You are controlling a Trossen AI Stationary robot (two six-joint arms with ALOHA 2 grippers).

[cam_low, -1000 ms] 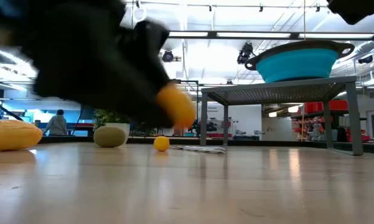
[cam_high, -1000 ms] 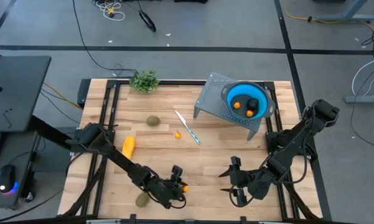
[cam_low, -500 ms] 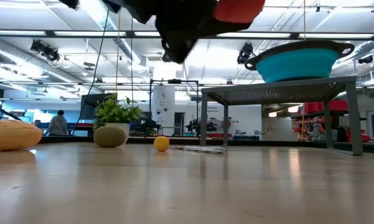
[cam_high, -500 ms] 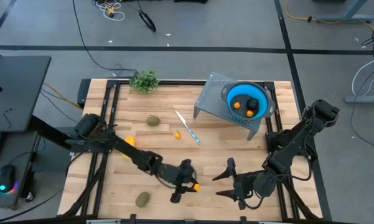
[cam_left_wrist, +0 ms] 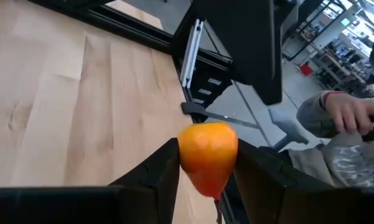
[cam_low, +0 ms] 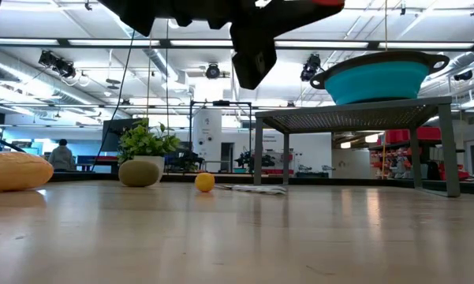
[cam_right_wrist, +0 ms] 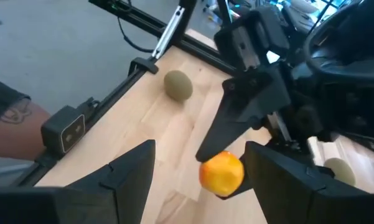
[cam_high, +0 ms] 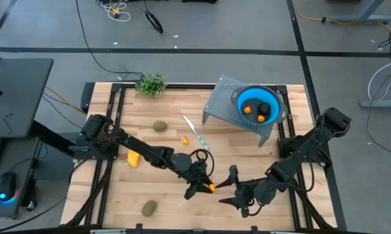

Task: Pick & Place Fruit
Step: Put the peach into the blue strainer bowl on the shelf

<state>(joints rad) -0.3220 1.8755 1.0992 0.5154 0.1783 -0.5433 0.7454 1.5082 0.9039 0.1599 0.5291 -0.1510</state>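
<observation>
A small orange fruit [cam_left_wrist: 207,155] hangs above the table's near middle with my left gripper [cam_high: 203,184] shut on it. My right gripper [cam_high: 229,188] stands open just to the fruit's right, facing it, and touches nothing. The yellow fruit [cam_high: 134,158] lies on the table, partly under my left arm. One olive oval [cam_high: 159,126] lies at the far left, another olive oval [cam_high: 149,208] at the near edge. A tiny orange fruit [cam_high: 185,140] lies mid-table. A blue bowl [cam_high: 258,104] with orange and dark pieces in it sits on a grey stand [cam_high: 221,97]. My left gripper pinches the small orange fruit by its two opposite sides [cam_left_wrist: 185,155] between its two fingers [cam_left_wrist: 155,177]. The fingers come nearly level from the table's left. The fruit is lifted clear of the table, and part of it sticks out past the fingertips [cam_right_wrist: 221,174].
A white-bladed knife [cam_high: 196,133] lies mid-table beside the tiny orange fruit. A leafy sprig [cam_high: 151,84] stands at the far left edge. A person's hand [cam_left_wrist: 348,112] and a person's forearm [cam_right_wrist: 6,118] show beyond the table's edges.
My left gripper has risen from near the table's near edge and gone right and farther in, rolling as it went, with the orange fruit lifted clear in its fingers. My right gripper has rolled and shifted a little left toward the fruit.
</observation>
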